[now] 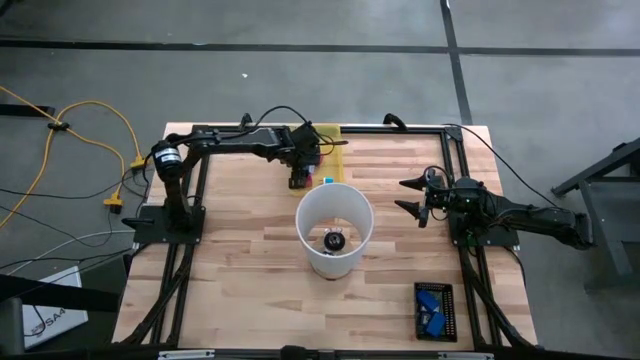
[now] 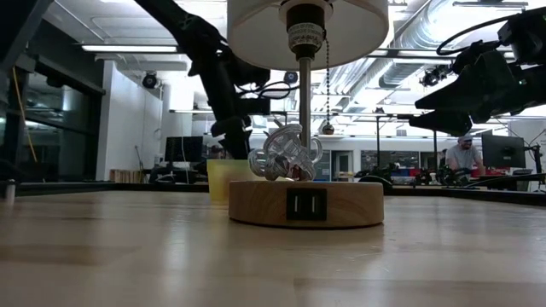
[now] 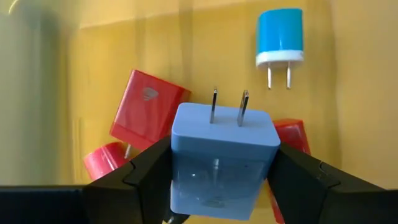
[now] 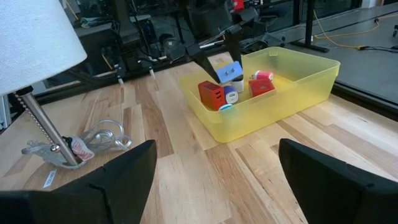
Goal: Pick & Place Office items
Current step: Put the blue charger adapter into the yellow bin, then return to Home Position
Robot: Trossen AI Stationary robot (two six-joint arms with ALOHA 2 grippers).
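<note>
Left gripper (image 3: 217, 180) clamped on light-blue plug adapter (image 3: 221, 162), two prongs up, above yellow tray (image 3: 348, 93) holding red adapters (image 3: 146, 112) and cyan adapter (image 3: 280, 37), right gripper (image 1: 412, 197) jaws apart, beside lamp (image 1: 334, 228).

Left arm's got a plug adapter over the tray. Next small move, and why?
Probably lower a little and open. The left end effector is shut on the light blue adapter, prongs up, over the yellow tray, with red adapters close beside it. The adapter is already over the tray, so letting go should put it in with the others.
</note>
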